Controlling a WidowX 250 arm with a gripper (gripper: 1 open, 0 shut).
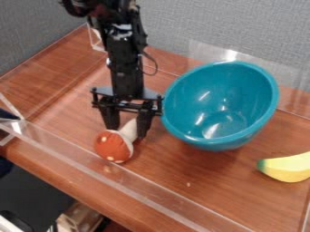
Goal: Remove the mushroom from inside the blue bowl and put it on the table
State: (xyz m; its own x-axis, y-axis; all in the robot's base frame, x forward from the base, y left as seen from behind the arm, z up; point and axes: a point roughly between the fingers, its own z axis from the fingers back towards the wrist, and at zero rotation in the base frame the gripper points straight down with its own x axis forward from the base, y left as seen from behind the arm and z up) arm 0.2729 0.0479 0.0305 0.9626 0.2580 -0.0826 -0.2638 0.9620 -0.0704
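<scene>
Red-orange cap, short cream stem, glossy toy mushroom (115, 145)

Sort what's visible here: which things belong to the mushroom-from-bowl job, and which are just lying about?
Part of the job:
- small toy mushroom, red-orange cap, cream-white stem
- large round teal-blue plastic bowl
- reddish-brown wooden table
- black robot gripper

Just lying about:
- yellow banana-shaped toy
</scene>
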